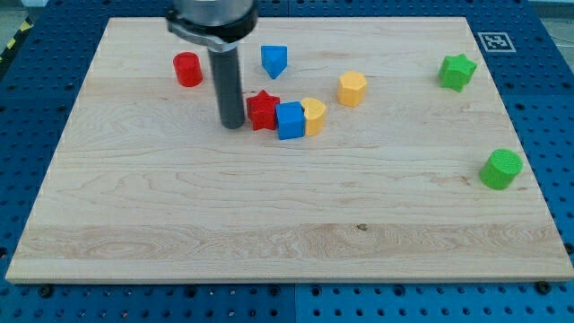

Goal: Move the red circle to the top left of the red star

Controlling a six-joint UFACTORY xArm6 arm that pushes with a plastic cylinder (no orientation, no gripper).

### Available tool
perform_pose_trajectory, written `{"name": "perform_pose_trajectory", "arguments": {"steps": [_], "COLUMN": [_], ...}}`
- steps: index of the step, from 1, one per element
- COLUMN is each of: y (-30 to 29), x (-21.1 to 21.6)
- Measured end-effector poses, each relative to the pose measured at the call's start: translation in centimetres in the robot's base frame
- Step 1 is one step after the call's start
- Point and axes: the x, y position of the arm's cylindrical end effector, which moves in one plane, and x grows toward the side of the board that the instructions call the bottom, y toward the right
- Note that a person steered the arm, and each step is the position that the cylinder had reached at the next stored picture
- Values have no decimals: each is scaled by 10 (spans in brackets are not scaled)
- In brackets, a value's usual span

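Note:
The red circle [187,69] stands near the board's top left. The red star [263,110] lies to its lower right, near the board's middle, touching a blue cube [291,120] on its right. My tip [233,125] rests on the board just left of the red star, touching or nearly touching it. The tip is to the lower right of the red circle, well apart from it.
A yellow block [313,116] touches the blue cube's right side. A blue triangular block [273,61] sits above the star. A yellow hexagon [352,89], a green star [456,72] and a green circle [500,169] lie to the right. The wooden board [269,224] ends in blue pegboard.

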Motion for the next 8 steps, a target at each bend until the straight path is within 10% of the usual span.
{"name": "perform_pose_trajectory", "arguments": {"steps": [4, 8], "y": [-121, -43], "x": [-131, -92]}}
